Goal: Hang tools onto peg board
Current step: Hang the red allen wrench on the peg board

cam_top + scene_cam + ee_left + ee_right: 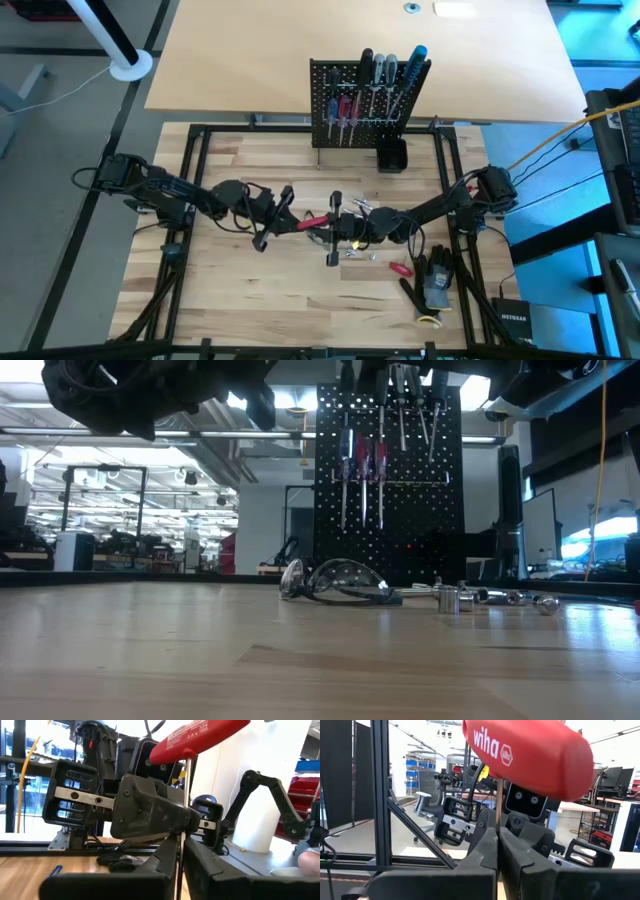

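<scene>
Both claws meet at counter centre in the high view: left claw (283, 212) and right claw (335, 222), each clamped on the red-handled screwdriver (312, 221); its shaft is hard to make out. Peg board (362, 105) stands at 12 o'clock, carrying other tools.

Low view: safety glasses (338, 582) lie before the board; arms cut off above.

Left wrist: fingers (165, 865) pinch the thin shaft under the handle.

Right wrist: fingers (520, 862) closed on that shaft; tip hidden.
</scene>
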